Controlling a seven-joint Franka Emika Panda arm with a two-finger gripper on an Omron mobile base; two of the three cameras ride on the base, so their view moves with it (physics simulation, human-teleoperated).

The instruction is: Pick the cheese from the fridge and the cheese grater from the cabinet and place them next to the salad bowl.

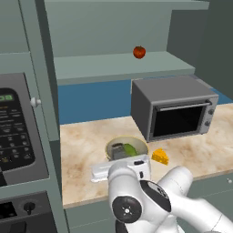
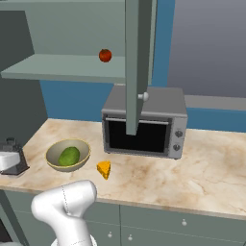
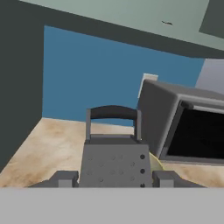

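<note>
**Gripper holding the cheese grater at the worktop, left of the salad bowl**

The gripper (image 3: pixel 114 178) is closed on the cheese grater (image 3: pixel 115 164). In the hand view its two finger tips sit on either side of the grater's lower body, and the grater stands upright between them, loop handle on top. In the right base view the grater (image 2: pixel 13 161) appears at the far left edge of the worktop (image 2: pixel 192 168), with the white hand against it; whether its base touches the surface cannot be told.

The salad bowl (image 2: pixel 67 154) stands just to the right of the grater, apart from it, with a smooth, oval green object (image 2: pixel 69 155) inside. In the left base view the bowl (image 1: pixel 126 148) lies directly beyond the robot's hand.

The cheese (image 2: pixel 104 168) lies on the worktop just right of the bowl, near but not touching it; the left base view shows the wedge (image 1: pixel 160 156) between the bowl and the front of the microwave (image 1: pixel 175 110).

The microwave stands on the worktop behind the cheese. Above, the cabinet (image 1: pixel 123 63) is open, and a small red fruit (image 1: pixel 139 52) rests on its shelf. A blue wall (image 3: pixel 96 74) runs behind the worktop.
</note>
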